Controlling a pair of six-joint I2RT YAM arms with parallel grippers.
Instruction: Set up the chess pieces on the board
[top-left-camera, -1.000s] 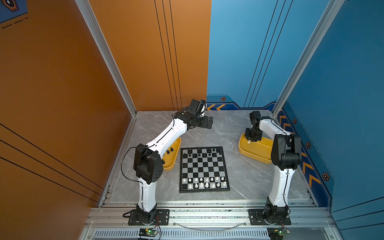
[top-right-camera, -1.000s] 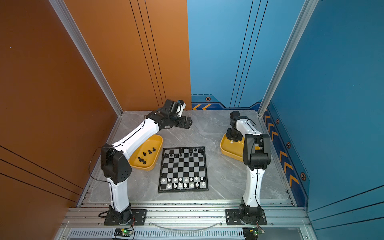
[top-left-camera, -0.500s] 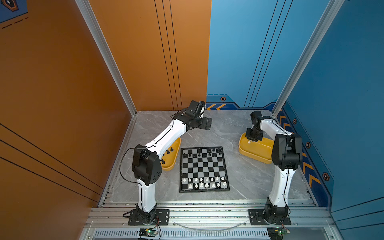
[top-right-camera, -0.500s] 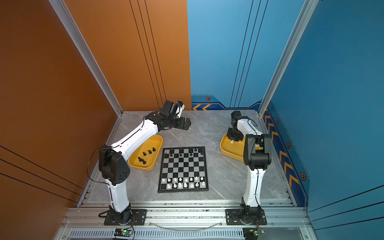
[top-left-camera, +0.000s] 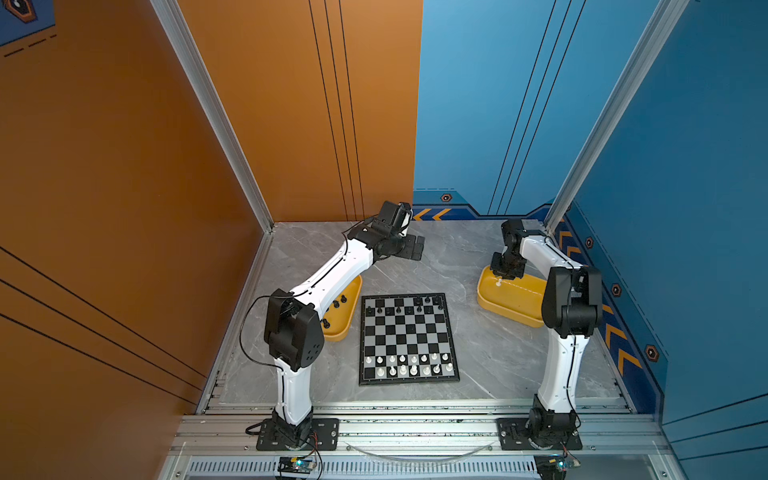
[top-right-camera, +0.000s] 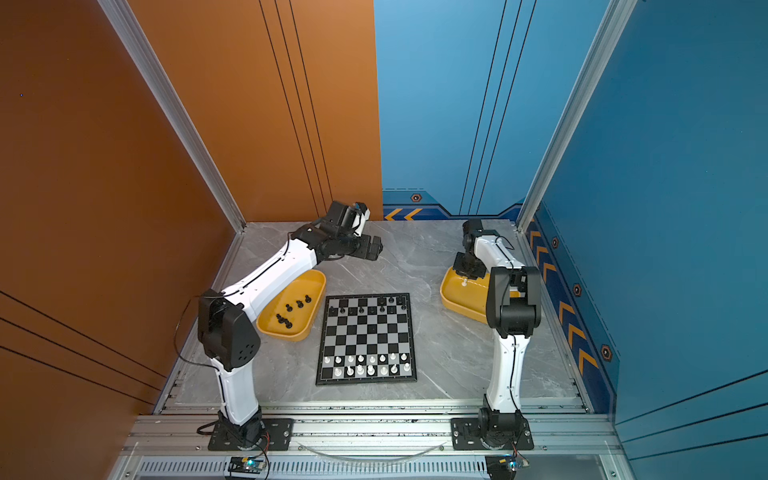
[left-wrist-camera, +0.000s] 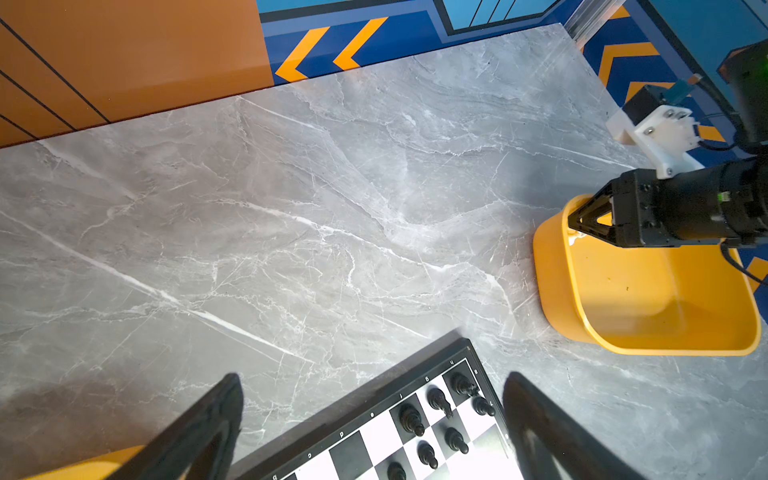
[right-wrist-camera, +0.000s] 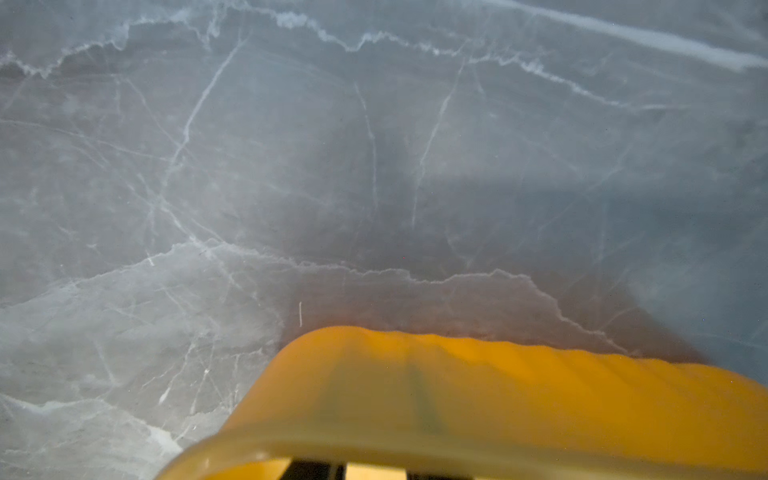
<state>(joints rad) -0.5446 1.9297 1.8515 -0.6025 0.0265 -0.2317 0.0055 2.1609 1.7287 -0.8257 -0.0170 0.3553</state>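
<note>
Both grippers have drifted slightly, the left one with fingers wide open, beyond the board (top-left-camera: 409, 338) on the desk (top-left-camera: 457, 257). The near rows of white chess pieces (top-left-camera: 403, 369) look almost full. The right gripper (top-left-camera: 504, 272) hangs over one white piece (top-left-camera: 498, 283) in the right tray (top-left-camera: 511, 308). I cannot tell whether its fingers grip it, so that pickup is likely still pending.

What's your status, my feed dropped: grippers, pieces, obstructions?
Left gripper open, empty, beyond the board. Right gripper in yellow tray at white piece, grip unclear. Black pieces left in other tray. Nothing blocking.
</note>
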